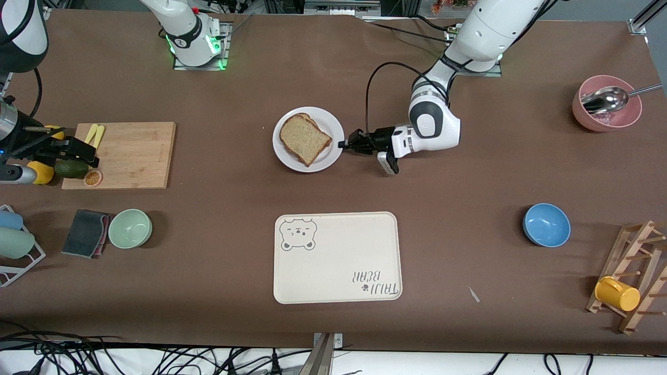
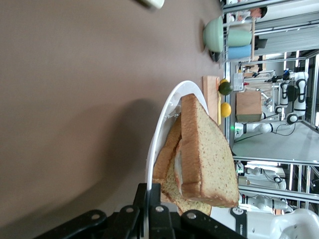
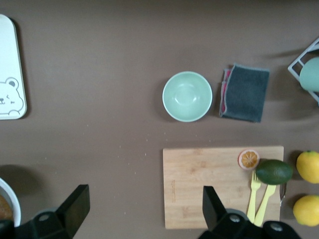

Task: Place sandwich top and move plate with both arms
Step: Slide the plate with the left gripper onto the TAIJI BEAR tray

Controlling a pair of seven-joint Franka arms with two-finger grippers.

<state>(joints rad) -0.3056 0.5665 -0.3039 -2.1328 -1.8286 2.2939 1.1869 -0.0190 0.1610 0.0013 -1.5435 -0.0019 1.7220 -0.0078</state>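
The sandwich top [image 1: 305,138], a tan speckled bread slice, lies on a second slice on the white plate [image 1: 292,159] at mid-table. In the left wrist view the top slice [image 2: 207,149] rests over the lower slice, with some white filling between them. My left gripper [image 1: 344,144] is level with the table, and its fingers are shut on the plate's rim [image 2: 164,114] on the side toward the left arm's end. My right gripper [image 1: 68,152] hangs open and empty, high over the edge of the wooden cutting board [image 3: 222,186].
A cream bear tray [image 1: 338,258] lies nearer the camera than the plate. By the cutting board [image 1: 130,153] are lemons, an avocado, a green bowl [image 1: 130,228] and a grey cloth [image 1: 86,233]. Toward the left arm's end are a blue bowl [image 1: 546,224], a pink bowl [image 1: 607,112] and a wooden rack [image 1: 633,281].
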